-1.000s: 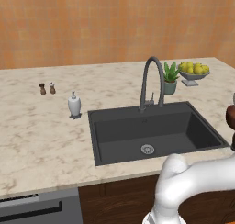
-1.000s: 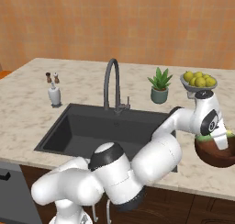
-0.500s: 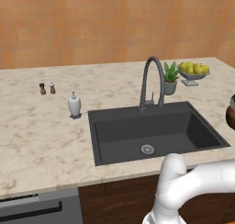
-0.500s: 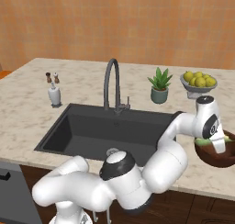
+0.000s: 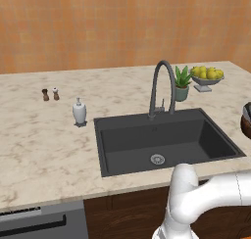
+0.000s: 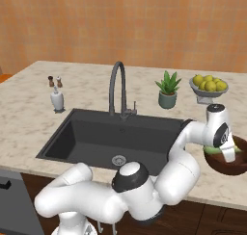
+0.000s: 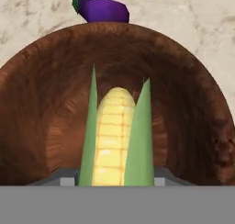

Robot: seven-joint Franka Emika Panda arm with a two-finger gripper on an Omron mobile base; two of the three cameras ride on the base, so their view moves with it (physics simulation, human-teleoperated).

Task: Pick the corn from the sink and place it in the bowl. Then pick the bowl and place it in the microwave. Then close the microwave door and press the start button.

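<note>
Your gripper (image 6: 226, 150) is holding the corn (image 7: 114, 140) inside the brown wooden bowl (image 6: 230, 163), which is standing on the bench (image 6: 29, 113) to the right of the sink (image 6: 91, 137). I think you are lowering it now: release it only close to the bottom, then be lifting straight up, away from the rim and the eggplant (image 7: 102, 10) beyond.

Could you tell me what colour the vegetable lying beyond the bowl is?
Purple eggplant, green stem; hand view.

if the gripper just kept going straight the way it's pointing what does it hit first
Most likely the inside of the bowl. The gripper points down into it with the corn between its jaws, so the corn's tip would probably touch first; depth is unclear.
</note>
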